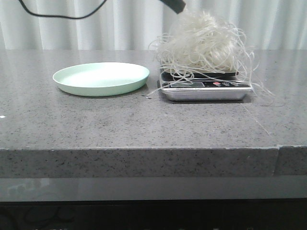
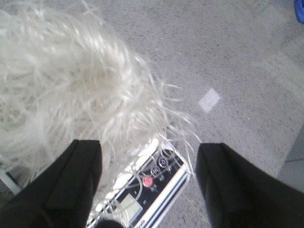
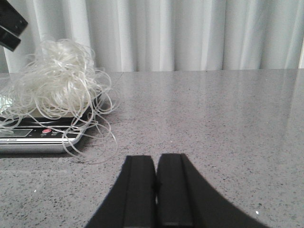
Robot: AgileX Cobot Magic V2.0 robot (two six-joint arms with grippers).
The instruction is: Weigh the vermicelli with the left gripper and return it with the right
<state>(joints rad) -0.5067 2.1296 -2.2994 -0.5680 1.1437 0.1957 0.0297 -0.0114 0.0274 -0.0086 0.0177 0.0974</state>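
Note:
The vermicelli [image 1: 204,40] is a fluffy white tangle piled on the silver kitchen scale [image 1: 206,90] at the middle right of the table, with stray loops hanging over the scale's edges. It also shows in the left wrist view [image 2: 61,80] and the right wrist view [image 3: 57,80]. My left gripper [image 2: 149,147] is open and empty, high above the scale; its tip shows above the pile [image 1: 176,5]. My right gripper [image 3: 156,159] is shut and empty, low over the table to the right of the scale [image 3: 28,137]. The mint-green plate [image 1: 100,79] is empty.
The plate stands left of the scale on the grey stone table [image 1: 144,124]. A black cable [image 1: 62,17] hangs at the upper left before a white curtain. A seam in the tabletop [image 1: 278,153] shows at the front right. A blue object [image 2: 299,9] lies at the edge of the left wrist view.

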